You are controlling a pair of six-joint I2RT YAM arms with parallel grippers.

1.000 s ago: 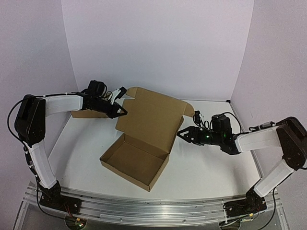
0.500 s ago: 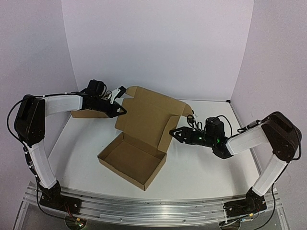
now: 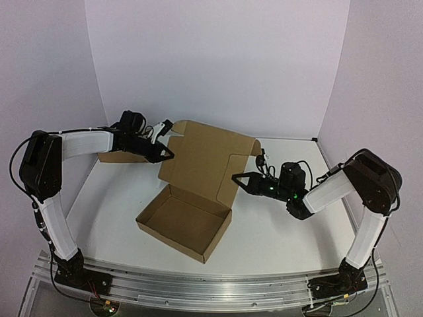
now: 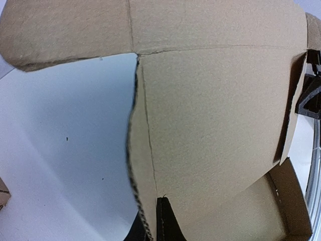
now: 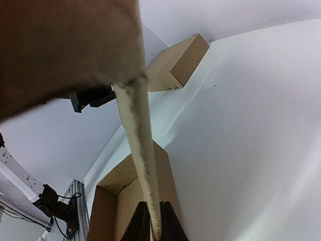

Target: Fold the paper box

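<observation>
— White table (image 3: 284,231): where's the box (image 3: 188,221)?
— Centre, open, lid (image 3: 205,158) upright. Left gripper (image 3: 170,153) pinches the lid's left edge; right gripper (image 3: 236,178) is clamped on its right edge.

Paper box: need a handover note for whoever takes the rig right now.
Left gripper: shut on the left edge of the box lid.
Right gripper: shut on the lid's right side flap.
Box: mid-table, lid standing open behind the tray. A second, closed box sits at the back left.
Done: tray walls are up.
Left: likely fold the lid flaps in, bring the lid down and tuck it into the tray.
</observation>
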